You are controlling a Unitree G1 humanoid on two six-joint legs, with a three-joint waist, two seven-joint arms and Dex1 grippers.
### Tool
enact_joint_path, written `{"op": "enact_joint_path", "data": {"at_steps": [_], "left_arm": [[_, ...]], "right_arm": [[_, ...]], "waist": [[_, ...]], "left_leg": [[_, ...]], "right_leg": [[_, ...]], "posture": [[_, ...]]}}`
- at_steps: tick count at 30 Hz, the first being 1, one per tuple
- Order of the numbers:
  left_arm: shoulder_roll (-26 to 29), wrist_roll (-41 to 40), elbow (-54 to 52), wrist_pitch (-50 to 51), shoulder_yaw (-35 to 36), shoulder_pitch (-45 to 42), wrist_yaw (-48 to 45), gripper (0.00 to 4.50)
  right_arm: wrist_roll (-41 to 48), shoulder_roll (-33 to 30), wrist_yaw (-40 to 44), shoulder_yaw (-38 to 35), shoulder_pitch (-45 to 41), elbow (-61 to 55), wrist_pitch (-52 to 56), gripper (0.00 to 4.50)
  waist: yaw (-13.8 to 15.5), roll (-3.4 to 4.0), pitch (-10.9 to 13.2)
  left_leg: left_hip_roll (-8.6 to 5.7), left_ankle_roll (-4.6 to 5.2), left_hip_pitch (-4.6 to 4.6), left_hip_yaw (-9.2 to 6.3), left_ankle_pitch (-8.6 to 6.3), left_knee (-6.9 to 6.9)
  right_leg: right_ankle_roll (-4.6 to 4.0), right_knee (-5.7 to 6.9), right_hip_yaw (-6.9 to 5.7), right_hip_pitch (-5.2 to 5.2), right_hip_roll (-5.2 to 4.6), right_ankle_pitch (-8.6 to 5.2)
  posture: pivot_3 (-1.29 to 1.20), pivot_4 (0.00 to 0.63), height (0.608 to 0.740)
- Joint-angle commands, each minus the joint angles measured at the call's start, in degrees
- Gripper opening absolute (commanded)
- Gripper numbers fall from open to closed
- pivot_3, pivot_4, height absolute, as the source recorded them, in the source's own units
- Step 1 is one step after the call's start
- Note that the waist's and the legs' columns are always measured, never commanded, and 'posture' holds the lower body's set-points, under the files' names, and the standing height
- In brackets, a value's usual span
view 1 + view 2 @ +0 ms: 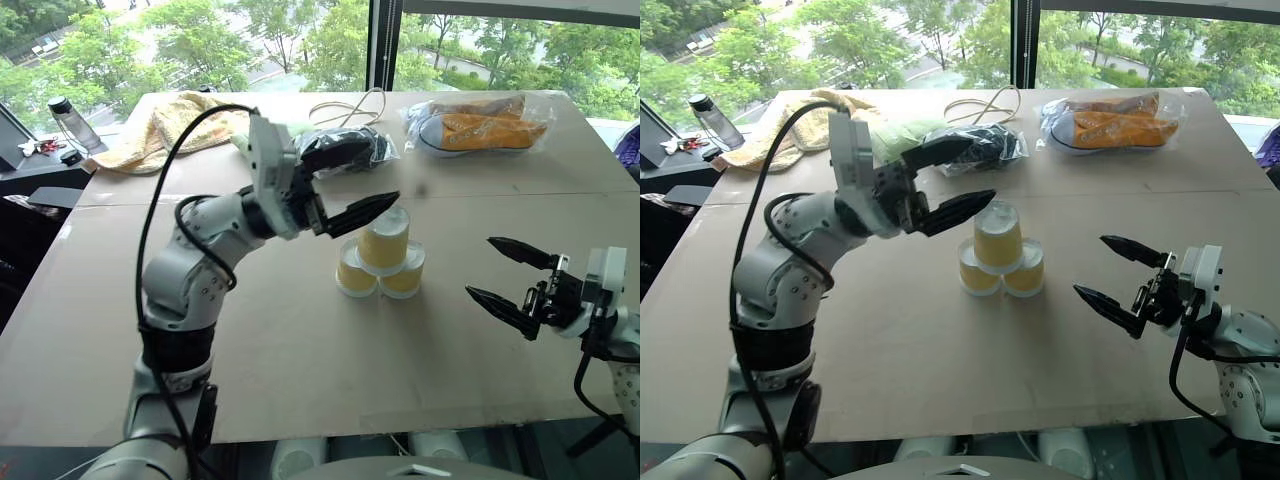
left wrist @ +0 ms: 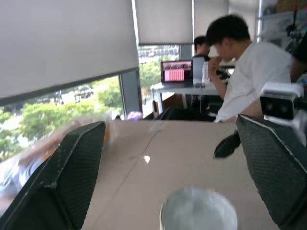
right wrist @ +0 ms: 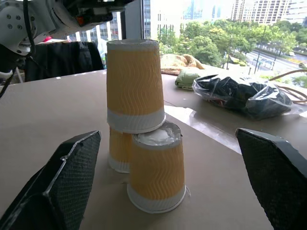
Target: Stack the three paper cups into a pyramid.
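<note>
Nearest the head camera, at about four o'clock, the right two-fingered black gripper (image 1: 505, 277) hovers with fingers spread, grasping nothing. The three ribbed yellow-orange paper cups (image 1: 381, 258) stand mid-table as a pyramid (image 3: 141, 129): all upside down, long axes vertical, wide rims down, one on two. At ten o'clock from them the left black gripper (image 1: 958, 182) is released too. Pale brown tabletop (image 1: 300, 360), big windows with trees, probably an office.

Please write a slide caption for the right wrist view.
Open right claw faces the finished pyramid of three paper cups.
</note>
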Motion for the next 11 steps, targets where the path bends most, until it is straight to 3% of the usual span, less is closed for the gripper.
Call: {"op": "enact_joint_path", "data": {"at_steps": [1, 5, 11], "left_arm": [[4.00, 3.83, -2.12, -1.67, 4.23, 11.66, 0.72, 4.44], [5.50, 10.52, -0.98, -8.73, 4.85, 25.52, 1.56, 4.44], [3.65, 16.77, 2.26, -15.85, 2.10, 33.68, 3.77, 4.44]], "right_arm": [[-4.37, -0.01, 4.38, 1.09, -0.21, 8.44, -5.98, 4.50], [-7.24, 0.94, 6.09, 1.53, -3.08, 18.05, -10.86, 4.50], [-9.41, 1.29, 7.32, 2.69, -5.07, 24.02, -14.44, 4.50]], "waist": [[-0.39, 0.00, 0.02], [0.25, 0.03, 0.12], [0.82, 0.04, 0.11]], "left_leg": [[0.03, 0.00, 0.02, 0.00, 0.00, -0.02], [0.03, 0.00, -0.09, -0.12, 0.00, 0.03], [-0.09, 0.00, -0.03, -0.03, 0.00, 0.09]], "right_leg": [[0.00, 0.00, 0.04, -0.01, 0.02, 0.00], [-0.02, -0.01, 0.04, -0.03, -0.07, -0.01], [-0.04, -0.01, 0.13, 0.04, -0.29, 0.00]], "posture": [[0.00, 0.150, 0.740], [0.00, 0.150, 0.740], [0.00, 0.150, 0.740]]}}
